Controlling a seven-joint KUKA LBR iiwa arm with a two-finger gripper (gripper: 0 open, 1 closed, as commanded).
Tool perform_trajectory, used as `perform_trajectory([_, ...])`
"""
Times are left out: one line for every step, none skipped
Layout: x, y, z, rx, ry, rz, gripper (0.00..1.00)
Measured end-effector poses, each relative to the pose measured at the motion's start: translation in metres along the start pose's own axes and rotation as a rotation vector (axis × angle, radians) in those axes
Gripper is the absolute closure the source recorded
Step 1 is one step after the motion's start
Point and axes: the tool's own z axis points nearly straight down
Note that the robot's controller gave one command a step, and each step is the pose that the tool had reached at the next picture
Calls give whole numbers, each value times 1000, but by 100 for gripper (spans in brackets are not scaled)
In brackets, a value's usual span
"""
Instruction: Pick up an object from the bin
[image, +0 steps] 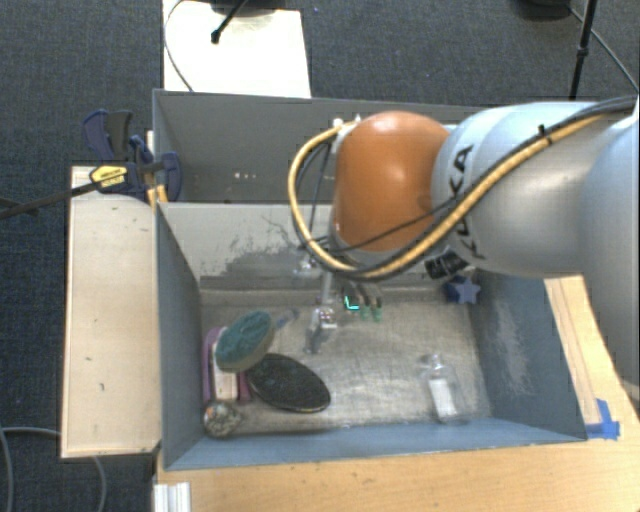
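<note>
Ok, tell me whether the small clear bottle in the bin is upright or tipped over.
Tipped over: the small clear bottle lies lengthwise on the floor of the bin, toward its front right corner.

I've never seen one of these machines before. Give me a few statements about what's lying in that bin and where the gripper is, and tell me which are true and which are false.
1. A dark oval disc lies in the near left part of the bin. True.
2. The blue star-shaped thing sits in the near left corner. False: it is at the far right, close under the arm.
3. The gripper hangs over the middle of the bin, just right of the teal round thing. True.
4. The small clear thing lies on top of the dark disc. False: it lies apart from it, on the bare floor to the right.
</note>
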Motion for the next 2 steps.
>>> perform_trajectory([-18,28,108,1,-4,-289,0])
perform_trajectory([-20,27,104,2,-11,-281,100])
